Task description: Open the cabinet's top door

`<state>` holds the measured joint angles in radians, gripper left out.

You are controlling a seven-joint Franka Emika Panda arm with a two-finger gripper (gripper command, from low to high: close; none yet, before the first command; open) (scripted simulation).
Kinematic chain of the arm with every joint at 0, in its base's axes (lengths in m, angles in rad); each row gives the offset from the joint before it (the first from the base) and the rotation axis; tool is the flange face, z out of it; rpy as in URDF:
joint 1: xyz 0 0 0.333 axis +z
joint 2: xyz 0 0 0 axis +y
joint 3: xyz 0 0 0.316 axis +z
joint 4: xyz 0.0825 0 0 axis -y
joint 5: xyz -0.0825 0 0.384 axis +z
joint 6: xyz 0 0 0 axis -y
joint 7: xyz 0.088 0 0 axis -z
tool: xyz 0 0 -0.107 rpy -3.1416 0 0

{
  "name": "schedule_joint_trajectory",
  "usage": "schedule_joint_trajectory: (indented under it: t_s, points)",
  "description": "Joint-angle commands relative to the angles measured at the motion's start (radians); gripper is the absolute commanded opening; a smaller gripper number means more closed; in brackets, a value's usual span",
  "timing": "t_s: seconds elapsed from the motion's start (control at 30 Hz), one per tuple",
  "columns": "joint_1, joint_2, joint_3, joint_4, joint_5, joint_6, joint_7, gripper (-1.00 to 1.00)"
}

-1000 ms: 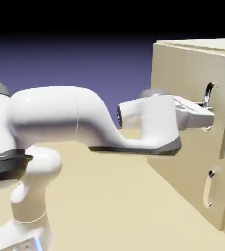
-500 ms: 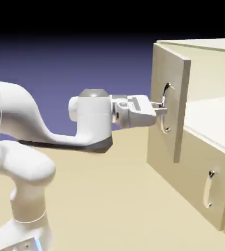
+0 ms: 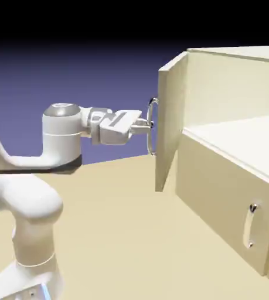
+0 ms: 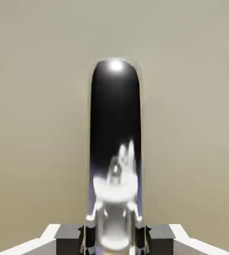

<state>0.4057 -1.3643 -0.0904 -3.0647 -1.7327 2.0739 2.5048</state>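
Note:
The beige cabinet (image 3: 230, 193) stands at the exterior view's right. Its top door (image 3: 170, 126) is swung far out, edge-on toward the camera, showing the pale empty inside and shelf. My gripper (image 3: 148, 125) is shut on the door's long curved silver handle (image 3: 152, 126), reaching it from the left. In the hand view the shiny handle (image 4: 115, 149) fills the middle, clamped between the two fingertips (image 4: 89, 234) at the bottom edge, with the door's beige panel (image 4: 36, 124) behind it.
Below the open compartment sits the smaller lower panel (image 3: 218, 202) with its short dark-tipped handle (image 3: 251, 225), closed. My arm's elbow and base (image 3: 25, 205) occupy the exterior view's lower left. The tan table (image 3: 125, 234) lies between the arm and the cabinet.
The top door has swung from nearly closed to wide open. My gripper has pulled leftward with the handle, and the arm has folded back toward its base.

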Motion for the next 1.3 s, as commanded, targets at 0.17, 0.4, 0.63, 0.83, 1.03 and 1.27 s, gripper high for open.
schedule_joint_trajectory:
  t_s: [0.17,0.4,0.63,0.83,1.03,1.27]
  points:
    - [0.058,-0.005,0.218,-0.002,0.24,-0.15,-0.013,-1.0]
    - [0.104,0.081,0.471,0.061,0.504,-0.333,0.013,-1.0]
    - [0.063,0.247,0.725,0.21,0.745,-0.532,0.069,-1.0]
    - [-0.07,0.41,0.942,0.406,0.91,-0.713,0.123,-1.0]
    - [-0.269,0.539,1.154,0.623,1.018,-0.881,0.168,-1.0]
    - [-0.522,0.603,1.379,0.846,1.097,-1.028,0.186,-1.0]
